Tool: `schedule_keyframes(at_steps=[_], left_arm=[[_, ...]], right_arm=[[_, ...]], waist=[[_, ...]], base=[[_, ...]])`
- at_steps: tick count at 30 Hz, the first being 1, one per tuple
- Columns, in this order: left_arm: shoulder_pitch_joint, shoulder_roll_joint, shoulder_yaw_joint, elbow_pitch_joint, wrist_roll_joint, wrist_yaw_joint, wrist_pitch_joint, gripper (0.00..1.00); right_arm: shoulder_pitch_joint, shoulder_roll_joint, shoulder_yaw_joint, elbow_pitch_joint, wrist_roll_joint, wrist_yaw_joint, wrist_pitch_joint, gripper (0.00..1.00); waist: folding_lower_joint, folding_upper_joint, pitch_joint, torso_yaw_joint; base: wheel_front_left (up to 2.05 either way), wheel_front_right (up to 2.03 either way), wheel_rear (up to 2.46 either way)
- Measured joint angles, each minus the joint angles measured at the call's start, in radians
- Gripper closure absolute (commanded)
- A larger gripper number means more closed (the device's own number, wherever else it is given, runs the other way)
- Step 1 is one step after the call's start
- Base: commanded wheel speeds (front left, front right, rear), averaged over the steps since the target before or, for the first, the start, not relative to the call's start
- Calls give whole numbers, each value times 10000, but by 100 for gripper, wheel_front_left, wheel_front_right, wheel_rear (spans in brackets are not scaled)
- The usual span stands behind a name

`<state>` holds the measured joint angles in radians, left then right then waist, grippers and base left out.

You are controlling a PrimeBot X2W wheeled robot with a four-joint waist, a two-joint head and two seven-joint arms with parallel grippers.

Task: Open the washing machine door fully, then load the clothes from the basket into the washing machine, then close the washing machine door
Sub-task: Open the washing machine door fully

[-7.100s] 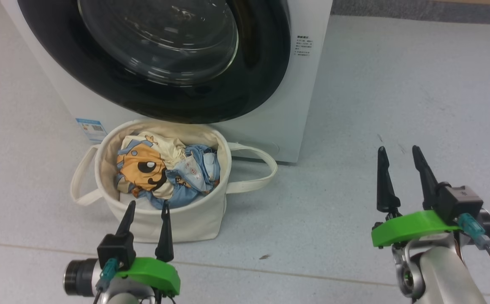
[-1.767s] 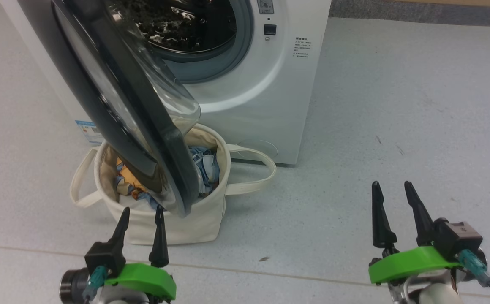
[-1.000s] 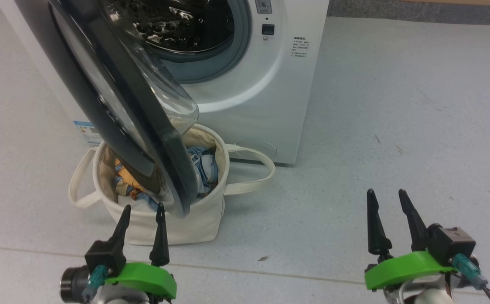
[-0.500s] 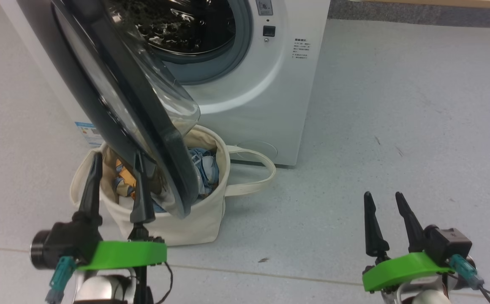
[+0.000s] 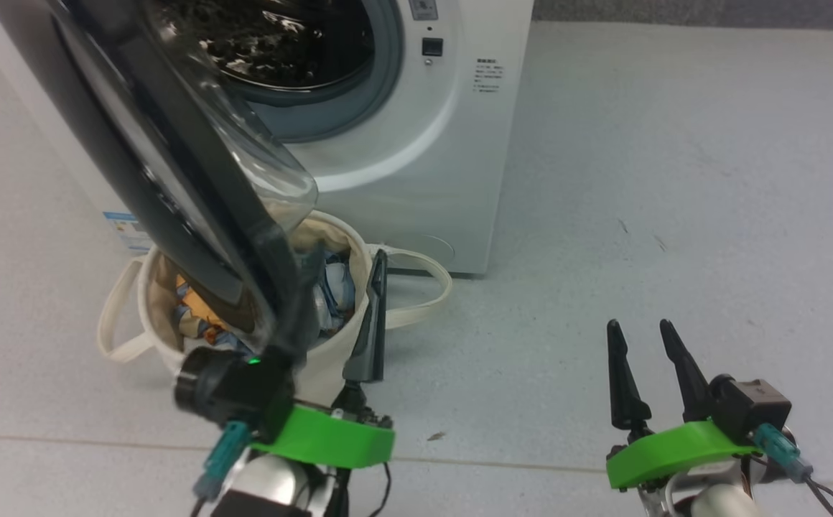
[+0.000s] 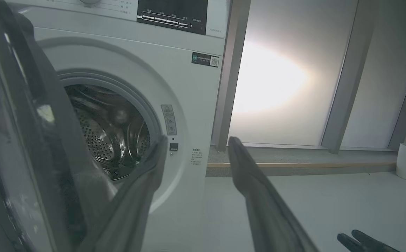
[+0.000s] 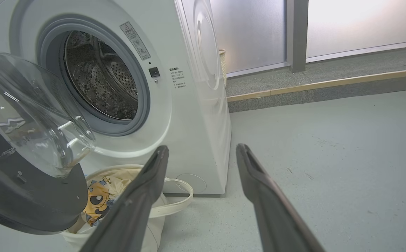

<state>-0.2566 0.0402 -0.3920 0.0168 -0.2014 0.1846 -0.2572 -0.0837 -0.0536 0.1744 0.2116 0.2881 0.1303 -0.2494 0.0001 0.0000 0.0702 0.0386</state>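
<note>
Left arm (image 5: 330, 444) risen to door (image 5: 172, 179), both jaws wide, empty, grey floor (image 5: 639, 179), frosted glass (image 6: 276, 87)

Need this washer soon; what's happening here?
A robot is working at the white front-loading washing machine. Its black-rimmed round glass door stands partly open above the cream canvas basket, which holds the blue and orange-print clothes. The left gripper, fingers open, is beside the door's lower edge; the right gripper hangs open.

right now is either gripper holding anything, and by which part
Nothing is held. The left gripper is open beside the washing machine door, nothing between its fingers; the right gripper is open above the floor.
</note>
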Motion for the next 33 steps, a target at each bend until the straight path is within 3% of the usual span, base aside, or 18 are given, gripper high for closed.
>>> schedule_keyframes(at_steps=[1,8,17,33], left_arm=[[-97,0,-169,115,-88,-2,0,100],[-651,4,-654,1398,-456,15,0,100],[-1208,-4,-77,2964,-573,357,0,100],[-1192,-151,782,3576,-642,155,0,100]], right_arm=[[-16,0,10,2,54,0,0,0],[-183,0,86,54,234,0,0,0],[-221,0,127,94,384,2,0,0],[-228,0,364,-21,552,0,0,0]], waist=[[0,0,41,-41],[1,0,270,-338],[0,0,441,-503],[-1,0,528,193]], base=[[0,0,0],[0,0,0],[0,0,0],[0,0,0]])
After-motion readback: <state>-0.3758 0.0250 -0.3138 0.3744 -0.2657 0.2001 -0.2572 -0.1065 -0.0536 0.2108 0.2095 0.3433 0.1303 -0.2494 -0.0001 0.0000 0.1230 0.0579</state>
